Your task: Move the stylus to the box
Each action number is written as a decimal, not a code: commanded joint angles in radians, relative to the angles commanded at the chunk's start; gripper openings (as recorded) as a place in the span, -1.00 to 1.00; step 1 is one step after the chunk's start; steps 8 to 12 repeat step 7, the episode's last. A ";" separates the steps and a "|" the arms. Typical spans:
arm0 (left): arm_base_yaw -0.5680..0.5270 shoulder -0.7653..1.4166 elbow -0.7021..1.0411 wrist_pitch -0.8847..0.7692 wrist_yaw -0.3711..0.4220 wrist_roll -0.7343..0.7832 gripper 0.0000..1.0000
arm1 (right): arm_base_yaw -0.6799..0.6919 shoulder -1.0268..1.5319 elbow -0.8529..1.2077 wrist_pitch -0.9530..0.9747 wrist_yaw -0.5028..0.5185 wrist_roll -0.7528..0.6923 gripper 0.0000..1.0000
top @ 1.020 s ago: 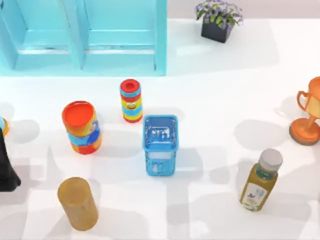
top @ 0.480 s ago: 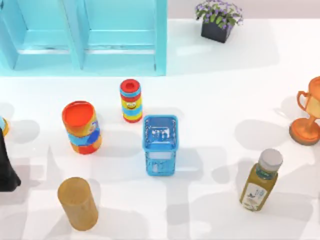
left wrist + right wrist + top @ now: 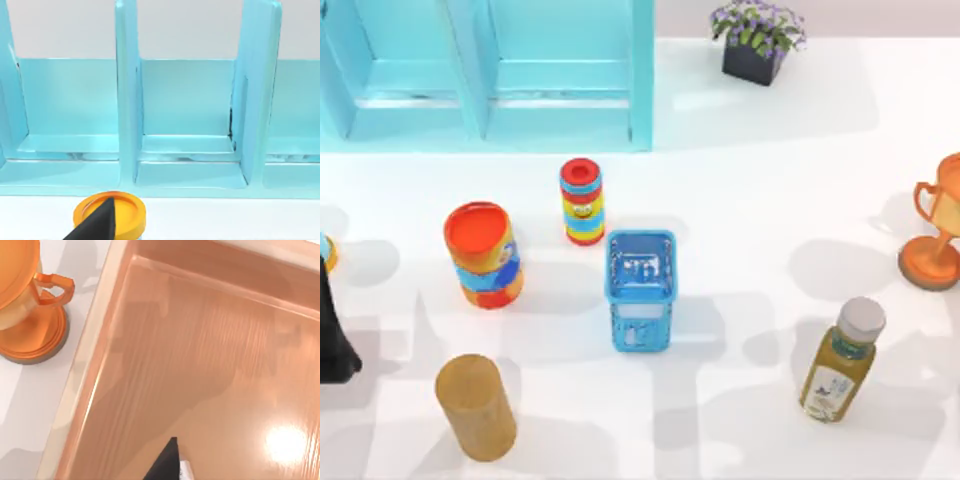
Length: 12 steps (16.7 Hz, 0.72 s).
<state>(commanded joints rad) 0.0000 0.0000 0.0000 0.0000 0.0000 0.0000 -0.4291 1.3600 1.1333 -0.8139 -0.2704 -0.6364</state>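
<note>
- The box (image 3: 87,375) lies under your right gripper (image 3: 167,465), with the trophy (image 3: 30,315) just outside its wall.
- Your left arm (image 3: 332,330) sits parked at the table's left edge.
- Whether either claw is open or closed cannot be told.
- A pale sliver (image 3: 184,469) beside the right claw may be the stylus. Release it low over the box floor, well clear of the wall.

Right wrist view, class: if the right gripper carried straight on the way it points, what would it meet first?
Most likely the bare floor of the wooden box, beside the orange trophy; depth is unclear.
</note>
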 joint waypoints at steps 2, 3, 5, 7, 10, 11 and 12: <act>0.000 0.000 0.000 0.000 0.000 0.000 1.00 | 0.000 0.000 0.000 0.000 0.000 0.000 1.00; 0.000 0.000 0.000 0.000 0.000 0.000 1.00 | 0.000 0.000 0.000 0.000 0.000 0.000 1.00; 0.000 0.000 0.000 0.000 0.000 0.000 1.00 | 0.000 0.000 0.000 0.000 0.000 0.000 1.00; 0.000 0.000 0.000 0.000 0.000 0.000 1.00 | 0.000 0.000 0.000 0.000 0.000 0.000 1.00; 0.000 0.000 0.000 0.000 0.000 0.000 1.00 | 0.000 0.000 0.000 0.000 0.000 0.000 1.00; 0.000 0.000 0.000 0.000 0.000 0.000 1.00 | 0.000 0.000 0.000 0.000 0.000 0.000 1.00; 0.000 0.000 0.000 0.000 0.000 0.000 1.00 | 0.000 0.000 0.000 0.000 0.000 0.000 1.00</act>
